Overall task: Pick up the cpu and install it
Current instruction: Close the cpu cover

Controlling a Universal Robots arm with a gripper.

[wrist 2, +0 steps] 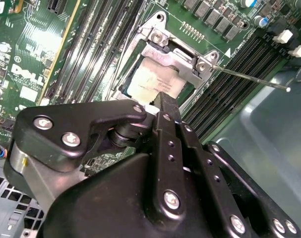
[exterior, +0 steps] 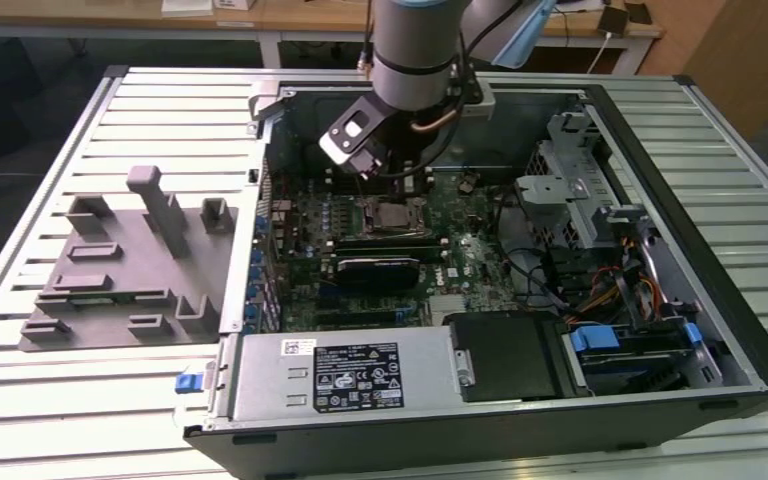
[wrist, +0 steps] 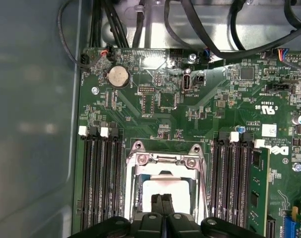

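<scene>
Silvery cpu (wrist: pixel 162 186) sits in the socket (wrist: pixel 166 159), mid-frame in the exterior view, with the gripper (wrist: pixel 162 197) jaws closed together over it.

Slatted pale-grey metal table (exterior: pixel 37 400), ribs running side to side, with soft even light glinting along the slats. Behind it stands a light wooden desk (exterior: pixel 304 22) on a white leg (exterior: pixel 269 48). A tall wooden panel (exterior: pixel 738 50) sits at the exterior view's right. Dark floor (exterior: pixel 17 100) lies at the exterior view's left.

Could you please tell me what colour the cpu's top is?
Silvery-white; the cpu shows best in the second wrist view.
</scene>
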